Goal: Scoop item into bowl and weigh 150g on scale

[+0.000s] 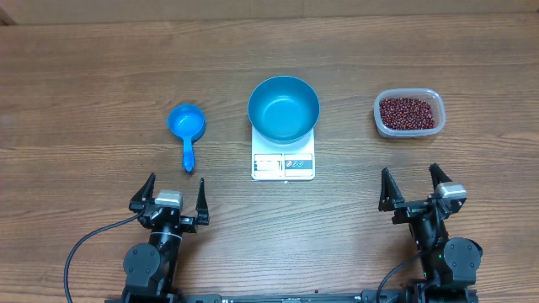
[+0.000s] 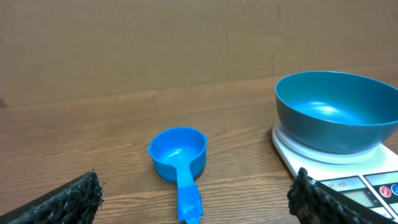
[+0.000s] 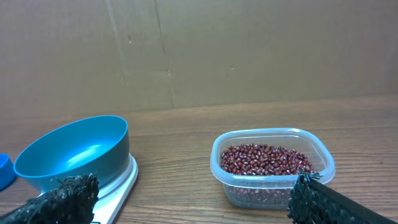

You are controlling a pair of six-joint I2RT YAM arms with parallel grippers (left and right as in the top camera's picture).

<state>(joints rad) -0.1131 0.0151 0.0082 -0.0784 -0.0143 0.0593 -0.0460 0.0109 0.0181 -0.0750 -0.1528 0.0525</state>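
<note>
The red-brown beans all lie in the clear plastic tub, which stands on the bench at about 3 o'clock from the bowl, well apart from it. The tub looks roughly half full, and no loose beans show on the wood around it. The bright blue bowl already sits on the white kitchen scale, covering the platform toward 12 o'clock and leaving the display strip free at the 6 o'clock edge; the bowl's inside is bare, and the display is too small to read. The small blue scoop lies at 9 o'clock from the bowl, cup toward 12 o'clock and handle toward 6 o'clock, empty and touched by nothing. By this showing the task has hardly begun: the vessel is placed for weighing, but no bean has been moved, so taking up the scoop, dipping it in the tub, carrying loads to the bowl and trimming to the target weight all appear to remain. The left end effector is at 6 o'clock from the scoop, fingers spread wide and holding nothing. The right end effector is at 6 o'clock from the tub, likewise spread and empty.
</note>
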